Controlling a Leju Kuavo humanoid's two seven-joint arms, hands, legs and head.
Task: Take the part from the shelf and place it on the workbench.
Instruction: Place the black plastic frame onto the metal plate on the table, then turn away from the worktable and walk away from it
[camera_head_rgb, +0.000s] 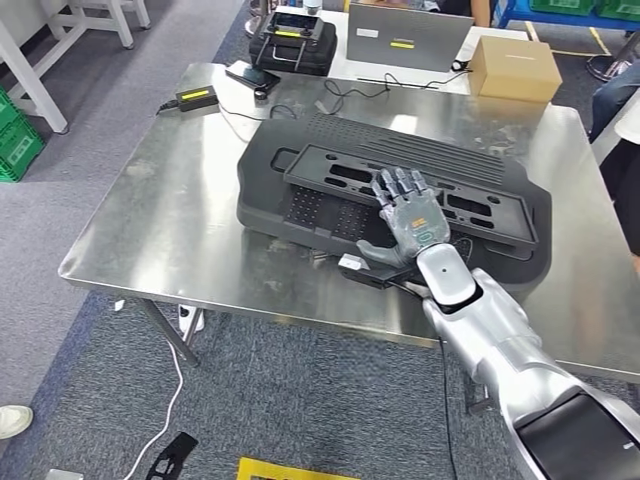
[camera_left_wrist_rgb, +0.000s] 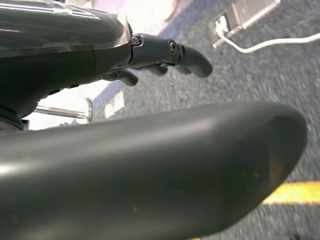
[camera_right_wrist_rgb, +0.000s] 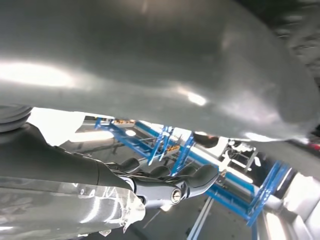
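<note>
A flat black frame-like part (camera_head_rgb: 453, 205) lies on a larger black ribbed panel (camera_head_rgb: 264, 190) on the steel workbench (camera_head_rgb: 173, 220). My right hand (camera_head_rgb: 411, 225) is over the near right portion of the part. Its fingers (camera_head_rgb: 400, 185) are stretched flat across the top and its thumb points left along the near edge. In the right wrist view the right hand (camera_right_wrist_rgb: 166, 185) has an empty gap between thumb and fingers. My left hand (camera_left_wrist_rgb: 166, 55) hangs over grey carpet with fingers extended, holding nothing.
At the back of the bench sit a cardboard box (camera_head_rgb: 515, 68), a grey laptop (camera_head_rgb: 407, 35), a black case (camera_head_rgb: 293, 45), a power adapter (camera_head_rgb: 196, 97) and cables (camera_head_rgb: 355, 92). A person (camera_head_rgb: 615, 95) sits at the right edge. A green crate (camera_head_rgb: 15, 140) stands on the floor at left.
</note>
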